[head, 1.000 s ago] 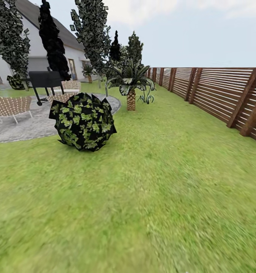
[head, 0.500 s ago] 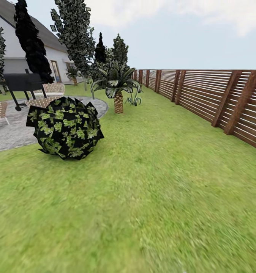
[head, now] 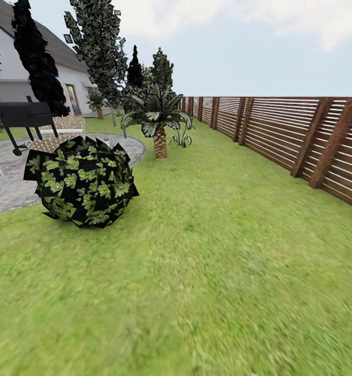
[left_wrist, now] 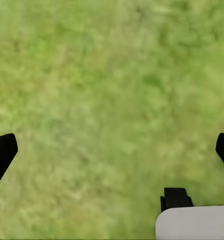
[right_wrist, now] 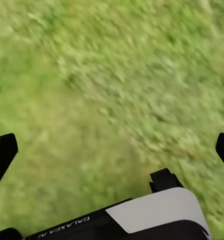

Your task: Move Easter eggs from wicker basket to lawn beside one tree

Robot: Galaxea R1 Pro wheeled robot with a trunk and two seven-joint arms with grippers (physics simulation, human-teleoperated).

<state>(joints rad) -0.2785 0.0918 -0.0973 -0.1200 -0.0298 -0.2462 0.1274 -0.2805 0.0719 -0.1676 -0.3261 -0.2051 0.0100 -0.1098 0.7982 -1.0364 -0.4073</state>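
My survey, left to right: house (head: 9, 73), grill (head: 19, 115), shrub (head: 79, 180), grey-trunked tree (head: 100, 47), palm (head: 157, 117), lawn (head: 223, 235), fence (head: 301, 136). I see no basket or eggs, so I cannot tell their bearing or the nearer arm. Left gripper (left_wrist: 112, 150) and right gripper (right_wrist: 112, 150) hang spread wide, empty, over grass.

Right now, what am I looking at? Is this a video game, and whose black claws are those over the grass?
It is a pretend world on a computer. A wheeled robot with two arms is rolling through a garden. The big picture comes from a camera on its head: you see the lawn, a round dark bush, a little palm, a brown fence and a white house. The other two pictures come from cameras on its wrists, looking down at grass. The black tips are the left gripper and right gripper, both wide open, holding nothing.
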